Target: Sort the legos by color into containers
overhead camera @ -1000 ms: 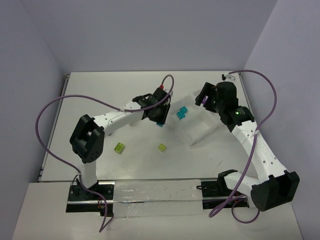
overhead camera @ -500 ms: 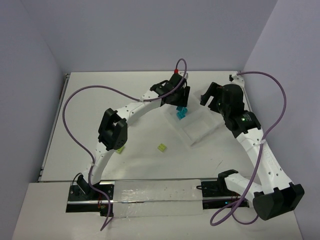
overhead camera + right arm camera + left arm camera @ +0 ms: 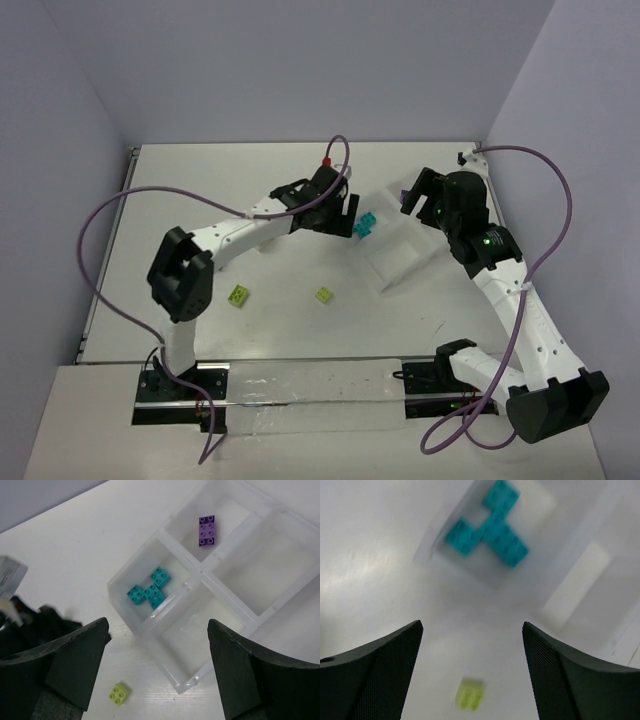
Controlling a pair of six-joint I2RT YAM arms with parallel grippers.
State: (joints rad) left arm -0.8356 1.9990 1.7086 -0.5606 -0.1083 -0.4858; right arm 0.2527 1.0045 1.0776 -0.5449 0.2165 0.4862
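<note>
1. On the white table [image 3: 200, 200], toward its far right: one clear, shallow, rectangular plastic tray [image 3: 202, 575] with dividers, set at a slant to the table edges. Four compartments show in the right wrist view.
2. Inside the tray compartment nearest the left arm: a cluster of cyan studded plastic bricks [image 3: 150, 591], lying flat and touching one another. The same cluster shows from above [image 3: 365, 224] and, blurred, in the left wrist view [image 3: 490, 525].
3. Inside the neighbouring compartment on the tray's far side: one purple studded plastic brick [image 3: 206, 530], lying flat, studs up, clear of the dividers.
4. Outside the tray, near its near corner: one lime green studded plastic brick [image 3: 324, 294], loose on the table. It also shows in the right wrist view [image 3: 119, 693] and, blurred, in the left wrist view [image 3: 470, 697].
5. Well apart from the tray, just beside the left arm's elbow joint: a second lime green brick [image 3: 240, 295], loose on the table.
6. At the tray's left edge, beside the cyan compartment: the left gripper [image 3: 348, 215], jaws spread wide with nothing between them. Its own camera [image 3: 471, 630] looks past the fingers to the cyan cluster beyond.
7. Above the tray's far right side: the right gripper [image 3: 415, 192], jaws spread wide and holding nothing. Its own camera [image 3: 157, 625] looks down onto the compartments.
8. Along both arms: purple cables [image 3: 110, 215], looping free above the table.
</note>
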